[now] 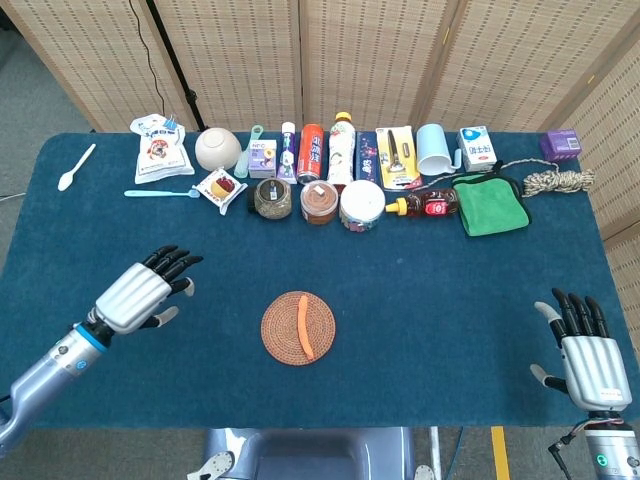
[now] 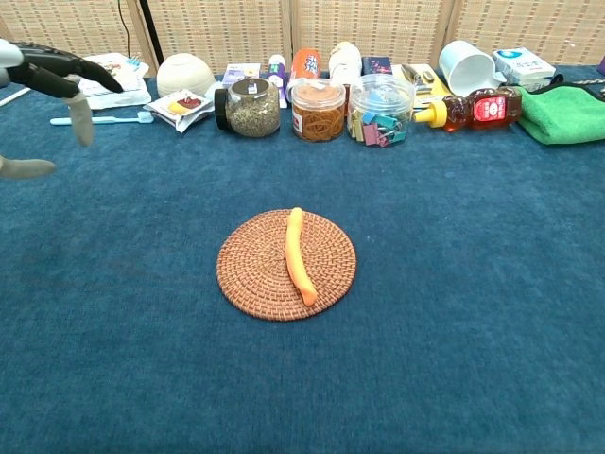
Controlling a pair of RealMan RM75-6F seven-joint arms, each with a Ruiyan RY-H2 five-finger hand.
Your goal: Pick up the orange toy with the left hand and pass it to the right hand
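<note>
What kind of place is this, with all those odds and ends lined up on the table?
Probably a robot test or demonstration room, not a home. A blue-covered table carries a tidy row of unrelated household items, folding wicker screens close off the back, and a left hand and right hand hover over the table.

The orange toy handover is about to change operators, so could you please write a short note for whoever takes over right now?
Left hand: open, holding nothing, raised above the table left of the mat, fingers spread and pointing to the back right, past it.
Right hand: open, holding nothing, at the table's near right edge.
Orange toy: lying on the round woven mat at the near centre of the table, touched by neither hand.
Done: nothing yet; the toy has not been picked up.
Left: bring the left hand over the toy, grip and lift it, then pass it to the right hand.
</note>
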